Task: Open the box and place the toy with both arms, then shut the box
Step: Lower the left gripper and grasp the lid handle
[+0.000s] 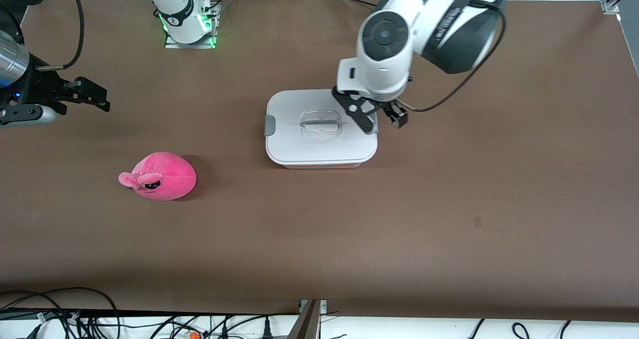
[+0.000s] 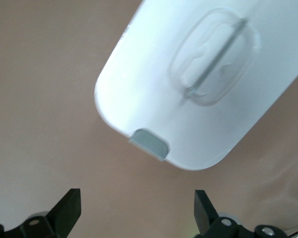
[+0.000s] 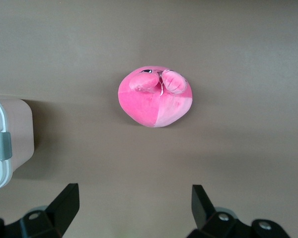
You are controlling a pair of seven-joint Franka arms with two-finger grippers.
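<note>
Nothing done yet: box lid on, both clips shut, toy on table at box's 8 o'clock, left gripper spread empty over box's edge, right gripper spread empty, waiting over the table.

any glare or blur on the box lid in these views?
Front view: lid evenly lit, handle sharp, soft shadow under the left arm. Left wrist view: lid blown out to near white and soft, though the grey clip still reads. Right wrist view: only the box's end shows, in focus; toy sharp.
</note>
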